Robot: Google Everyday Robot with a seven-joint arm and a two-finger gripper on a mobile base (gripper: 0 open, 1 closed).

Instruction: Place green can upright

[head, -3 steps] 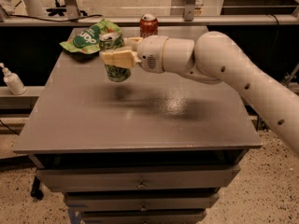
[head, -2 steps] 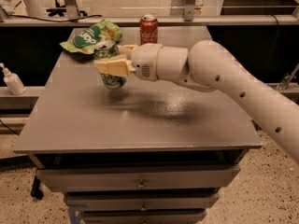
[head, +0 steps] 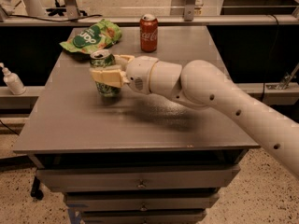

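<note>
The green can (head: 103, 62), green and white with a silver top, stands upright on the grey table (head: 135, 120), left of the middle. My gripper (head: 106, 69) is around its body from the right, with one cream finger (head: 106, 76) across the front and the other behind. The fingers are closed on the can. The can's base looks to be at or just above the tabletop. My white arm (head: 210, 92) reaches in from the lower right.
A flat green snack bag (head: 91, 36) lies at the back left of the table. A red Coca-Cola can (head: 148, 32) stands upright at the back centre. A white bottle (head: 12, 80) stands on a shelf off the table's left. Drawers sit below the front edge.
The gripper has carried the green can a little left and lower toward the tabletop. The can has stayed upright in the grip.
</note>
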